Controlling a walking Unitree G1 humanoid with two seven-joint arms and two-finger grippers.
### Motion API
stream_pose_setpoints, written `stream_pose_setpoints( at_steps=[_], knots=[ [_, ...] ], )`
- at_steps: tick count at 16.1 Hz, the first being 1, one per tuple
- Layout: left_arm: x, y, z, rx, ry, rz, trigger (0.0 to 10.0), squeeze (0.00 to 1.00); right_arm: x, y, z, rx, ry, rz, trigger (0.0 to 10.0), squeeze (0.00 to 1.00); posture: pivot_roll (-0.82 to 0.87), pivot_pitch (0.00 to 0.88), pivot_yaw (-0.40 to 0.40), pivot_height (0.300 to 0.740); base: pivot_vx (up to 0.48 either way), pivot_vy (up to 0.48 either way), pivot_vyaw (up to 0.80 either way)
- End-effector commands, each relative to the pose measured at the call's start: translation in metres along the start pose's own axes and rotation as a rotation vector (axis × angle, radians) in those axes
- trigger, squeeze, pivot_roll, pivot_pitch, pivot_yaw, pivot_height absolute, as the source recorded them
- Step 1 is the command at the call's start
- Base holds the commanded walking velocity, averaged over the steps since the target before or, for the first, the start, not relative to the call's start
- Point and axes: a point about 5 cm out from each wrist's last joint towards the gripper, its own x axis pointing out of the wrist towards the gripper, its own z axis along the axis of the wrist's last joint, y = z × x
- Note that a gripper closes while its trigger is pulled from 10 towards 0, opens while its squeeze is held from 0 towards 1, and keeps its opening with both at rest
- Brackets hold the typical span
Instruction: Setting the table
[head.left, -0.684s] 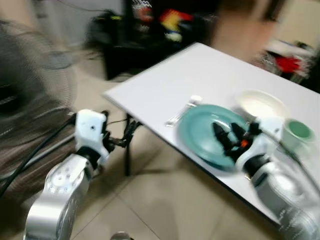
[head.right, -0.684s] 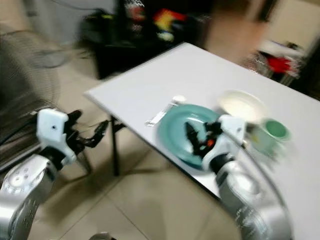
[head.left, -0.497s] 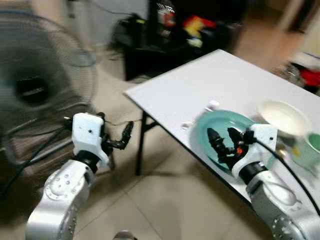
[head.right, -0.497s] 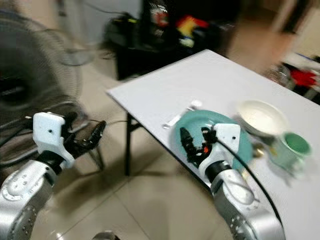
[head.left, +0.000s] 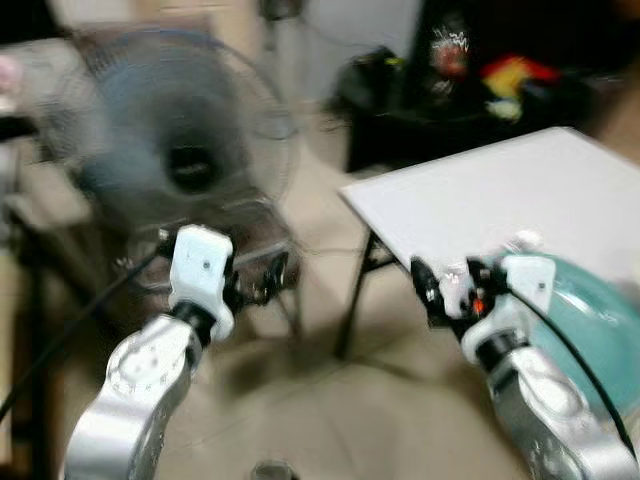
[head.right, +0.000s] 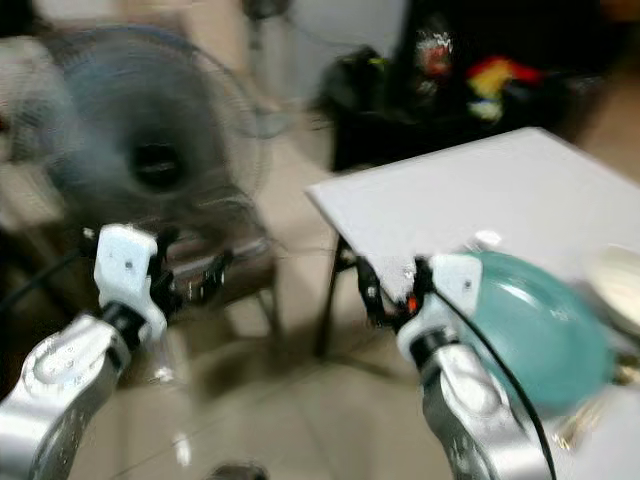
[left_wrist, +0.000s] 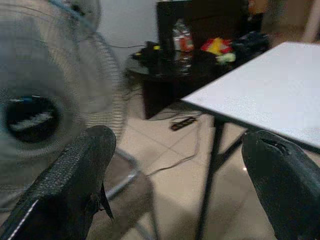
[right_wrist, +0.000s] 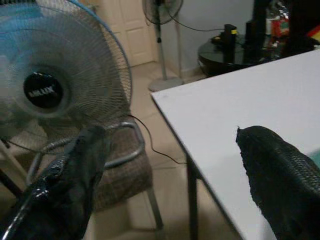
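Observation:
A white table (head.left: 500, 195) stands at the right, its near corner toward me. On it, near the front edge, lies a teal plate (head.right: 535, 330); a white bowl (head.right: 622, 283) peeks in behind it at the picture's edge. A pale utensil (head.right: 487, 240), blurred, lies just left of the plate. My right gripper (head.left: 447, 290) hovers open and empty off the table's front edge, left of the plate; the right wrist view has its fingers (right_wrist: 280, 180) spread wide. My left gripper (head.left: 262, 280) is open and empty over the floor, well left of the table.
A big standing fan (head.left: 180, 150) is at the left, with a woven-seat chair (right_wrist: 122, 160) below it. A black low table (left_wrist: 165, 65) with clutter stands behind the white table. A cable (right_wrist: 155, 145) runs over the tiled floor (head.left: 330, 420).
The camera has swung left: the table and plate slid toward the right edge and the fan came further into view. Both grippers stay open and empty.

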Motion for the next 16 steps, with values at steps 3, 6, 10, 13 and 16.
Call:
stream_pose_setpoints(
  at_steps=[3,6,10,13,16],
  knots=[
    [0.004,0.011,-0.002,0.028,-0.002,0.034,10.0,0.0,-0.008,-0.014,0.005,-0.014,-0.055,-0.113,10.0,1.0,0.05,0.0,0.017,0.74,0.0,0.0,0.8],
    [0.001,0.016,-0.006,0.002,-0.003,0.071,10.0,0.0,-0.007,-0.019,0.004,-0.03,-0.057,-0.12,10.0,1.0,0.05,0.0,0.009,0.74,0.0,0.0,0.8],
    [-0.005,0.011,-0.009,-0.022,0.002,0.076,10.0,0.0,-0.002,-0.013,-0.001,-0.031,-0.018,-0.051,10.0,1.0,0.07,0.0,-0.034,0.74,0.0,0.0,0.8],
    [-0.008,0.014,-0.005,-0.012,-0.003,0.076,10.0,0.0,0.0,-0.013,-0.012,0.032,0.019,-0.071,10.0,1.0,0.1,0.0,-0.044,0.74,0.0,0.2,0.8],
    [-0.005,0.017,-0.002,0.0,-0.009,0.077,10.0,0.0,0.002,-0.015,-0.016,0.093,0.024,-0.116,10.0,0.0,0.1,0.0,-0.038,0.74,0.0,0.314,0.0]
  ],
)
